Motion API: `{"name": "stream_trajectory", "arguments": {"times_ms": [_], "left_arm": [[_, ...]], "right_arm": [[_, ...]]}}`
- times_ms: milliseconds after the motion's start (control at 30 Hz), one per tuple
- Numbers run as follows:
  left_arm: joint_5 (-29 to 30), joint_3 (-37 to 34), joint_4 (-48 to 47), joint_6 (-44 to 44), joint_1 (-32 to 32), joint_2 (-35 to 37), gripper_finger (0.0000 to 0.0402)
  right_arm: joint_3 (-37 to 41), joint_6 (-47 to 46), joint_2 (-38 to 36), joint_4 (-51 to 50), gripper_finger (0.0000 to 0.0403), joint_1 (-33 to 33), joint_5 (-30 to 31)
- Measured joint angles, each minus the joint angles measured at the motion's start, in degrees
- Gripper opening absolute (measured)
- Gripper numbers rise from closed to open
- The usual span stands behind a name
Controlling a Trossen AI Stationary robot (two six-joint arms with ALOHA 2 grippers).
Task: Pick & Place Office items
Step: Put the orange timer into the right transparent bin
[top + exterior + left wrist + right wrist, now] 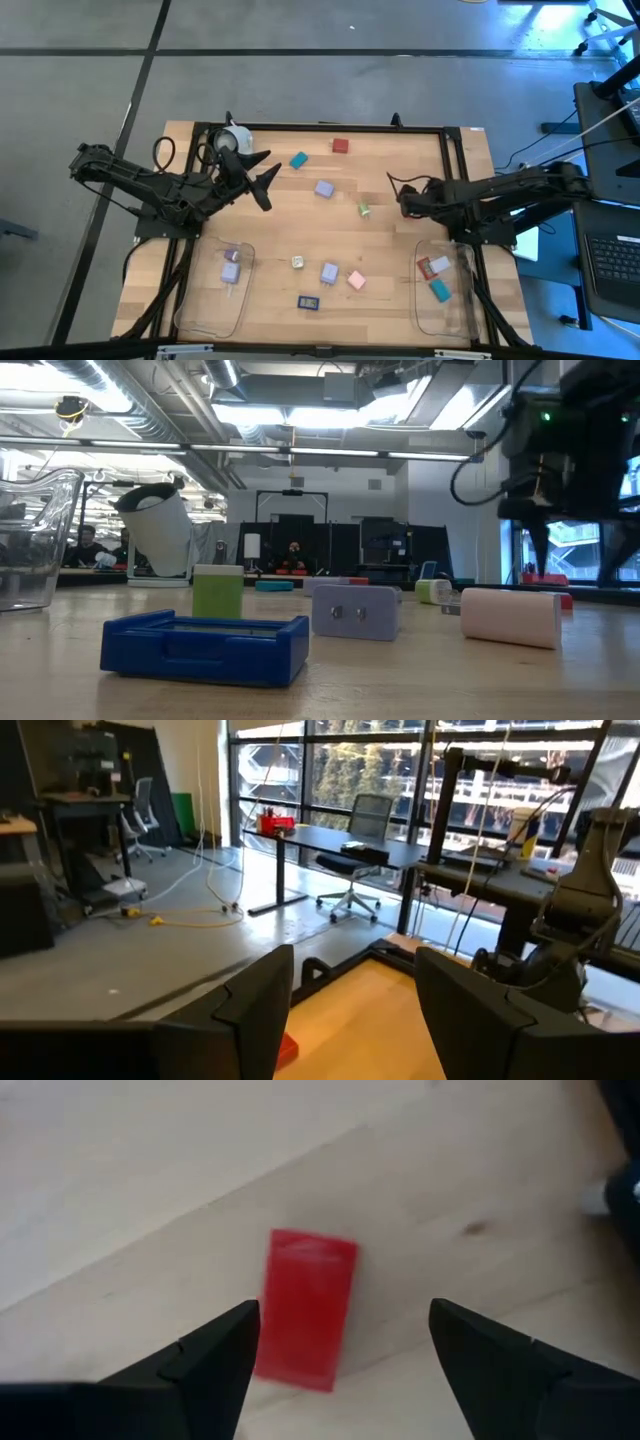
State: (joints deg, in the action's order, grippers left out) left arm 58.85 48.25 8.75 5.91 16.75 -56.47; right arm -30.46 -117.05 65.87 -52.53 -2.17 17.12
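The right gripper [340,1345], fingers apart, hovers over the red block [305,1308] at frame centre; it looks light, rigid and smooth, best pinched across its narrow sides.

No text, label, brand or number can be read anywhere — not on the office items [324,188], not on the table [400,300] beneath them.

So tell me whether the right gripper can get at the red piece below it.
Probably yes. The right gripper is open, pointing down over the red piece, which lies flat with nothing covering it or crowding either side.
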Motion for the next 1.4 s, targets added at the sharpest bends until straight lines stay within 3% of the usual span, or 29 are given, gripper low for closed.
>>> {"name": "stream_trajectory", "arguments": {"times_ms": [233, 500, 700, 867, 1100, 1400], "left_arm": [[0.1, 0.0, 0.0, -4.7, -0.3, 0.0, 0.0205], [0.2, 0.0, 0.0, -4.7, -2.6, 0.0, 0.0205], [0.2, 0.0, 0.0, -4.6, -3.9, 0.0, 0.0205], [0.1, 0.0, 0.0, -4.1, -4.5, 0.0, 0.0205], [0.1, 0.0, 0.0, -3.5, -4.9, 0.0, 0.0205], [0.1, 0.0, 0.0, -3.6, -4.8, 0.0, 0.0205]], "right_arm": [[0.4, -0.6, 5.0, 3.7, 0.0291, 0.2, 2.6], [0.1, 0.9, 13.6, 6.9, 0.0291, 1.7, 3.4], [-0.4, 4.6, 15.9, 7.1, 0.0284, 1.7, 3.9], [-0.9, 7.0, 16.0, 7.1, 0.0251, 1.7, 3.9], [-0.9, 9.7, 16.1, 7.7, 0.0163, 1.8, 4.2], [-2.8, 12.4, 16.4, 7.3, 0.0157, 1.8, 3.3]]}}
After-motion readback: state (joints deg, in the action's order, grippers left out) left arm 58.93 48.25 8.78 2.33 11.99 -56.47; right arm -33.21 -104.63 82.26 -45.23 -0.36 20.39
